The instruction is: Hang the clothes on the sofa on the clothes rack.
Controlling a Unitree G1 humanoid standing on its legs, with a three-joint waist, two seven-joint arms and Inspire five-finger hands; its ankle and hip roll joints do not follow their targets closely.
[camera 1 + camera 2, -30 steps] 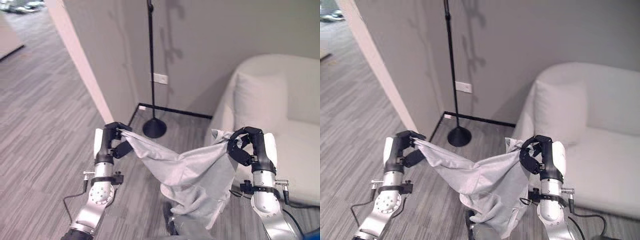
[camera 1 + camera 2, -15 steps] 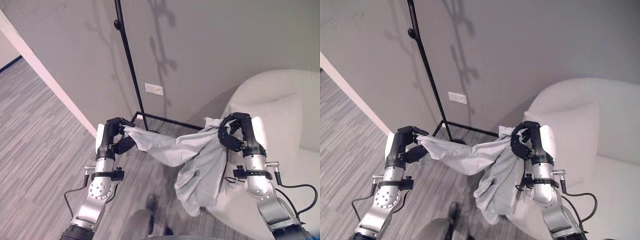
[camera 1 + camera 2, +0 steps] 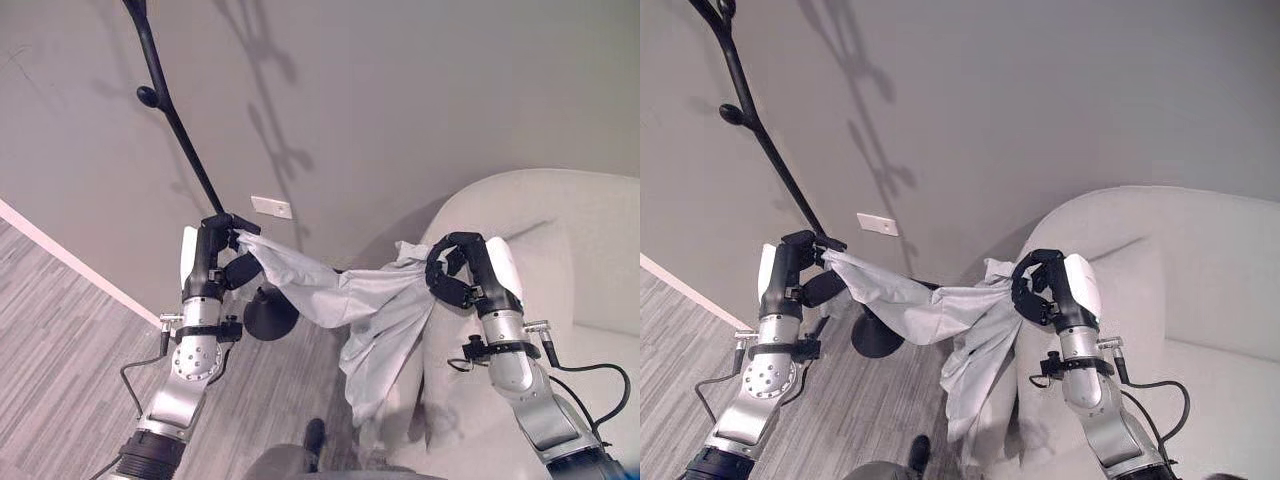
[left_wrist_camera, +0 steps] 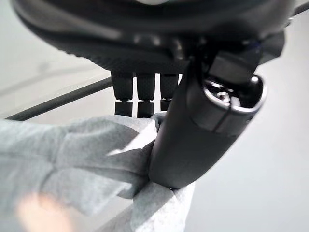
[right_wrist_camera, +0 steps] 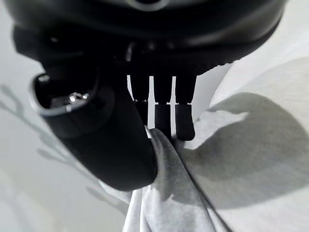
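Garment: pale grey, thin, crumpled cloth garment (image 3: 345,300), held up off the sofa, strung between both hands; sags in the middle, long loose fold hangs toward 6 o'clock. Which type of clothing it is – can't tell.
L hand: dark left hand (image 3: 215,255) at 9 o'clock of the cloth, fingers and thumb clamped on one corner. Left wrist view confirms: thumb (image 4: 193,140) pressed into bunched cloth, fingertips partly hidden behind it.
R hand: dark right hand (image 3: 462,275) at 3 o'clock of the cloth, curled round the other bunched end. Right wrist view: cloth pinched betw. thumb and fingers (image 5: 164,116); rest of cloth drops out of frame.
Rack: thin black metal pole clothes rack (image 3: 175,125) leans up toward 11 o'clock, knob peg (image 3: 147,96) on the pole; top cut off by frame edge. Round black base (image 3: 265,312) on the floor, partly hidden behind the cloth. L hand sits just in front of the pole; touching or not – can't tell.
Sofa: white rounded upholstered sofa (image 3: 580,260) at 3–4 o'clock, lower front covered by hanging cloth and R arm; right side cut off.
Wall: plain grey wall (image 3: 420,90) behind, small white wall plate (image 3: 271,207) just past the cloth's upper edge.
Floor: grey striped carpet floor (image 3: 60,350) at 7–8 o'clock.
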